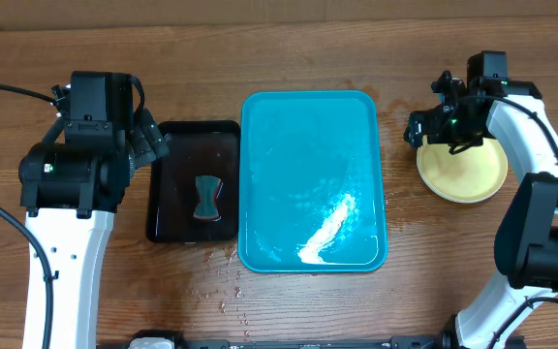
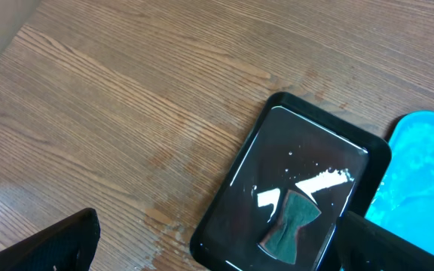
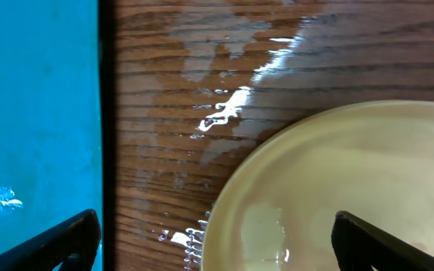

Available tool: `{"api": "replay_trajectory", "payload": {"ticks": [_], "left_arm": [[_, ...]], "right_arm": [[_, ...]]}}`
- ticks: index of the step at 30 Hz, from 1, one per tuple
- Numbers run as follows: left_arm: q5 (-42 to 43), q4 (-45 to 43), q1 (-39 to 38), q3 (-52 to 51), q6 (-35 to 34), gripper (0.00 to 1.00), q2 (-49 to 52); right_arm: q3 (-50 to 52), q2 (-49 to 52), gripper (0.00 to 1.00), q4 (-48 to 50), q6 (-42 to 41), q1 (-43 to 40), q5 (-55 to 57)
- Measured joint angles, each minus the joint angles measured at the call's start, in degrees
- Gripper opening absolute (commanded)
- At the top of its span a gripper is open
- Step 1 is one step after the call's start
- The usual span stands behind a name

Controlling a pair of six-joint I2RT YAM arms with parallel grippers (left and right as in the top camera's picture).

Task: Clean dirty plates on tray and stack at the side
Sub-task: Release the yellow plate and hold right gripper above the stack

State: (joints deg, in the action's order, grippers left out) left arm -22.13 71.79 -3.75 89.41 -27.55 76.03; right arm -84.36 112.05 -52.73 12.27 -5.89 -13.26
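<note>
Glossy wet plastic tray (image 1: 313, 126), grained matt wooden table (image 1: 260, 53)

Round yellow-green plastic plate (image 1: 465, 174) near right edge of table (image 1: 289, 39): far rim hidden under right gripper (image 1: 449, 131); anything stacked beneath, can't tell. Right wrist view crops it.

Bright, even light falls from above, with soft shadows. White glare streaks the tray (image 1: 329, 225), the black tray (image 2: 319, 183) and the wet desk (image 3: 228, 111). All views look sharp.
</note>
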Motion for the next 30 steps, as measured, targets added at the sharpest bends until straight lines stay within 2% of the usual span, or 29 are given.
{"api": "replay_trajectory", "payload": {"ticks": [30], "left_arm": [[0.0, 0.0, 0.0, 0.0, 0.0, 1.0, 0.0]], "right_arm": [[0.0, 0.0, 1.0, 0.0, 0.87, 0.31, -0.02]]}}
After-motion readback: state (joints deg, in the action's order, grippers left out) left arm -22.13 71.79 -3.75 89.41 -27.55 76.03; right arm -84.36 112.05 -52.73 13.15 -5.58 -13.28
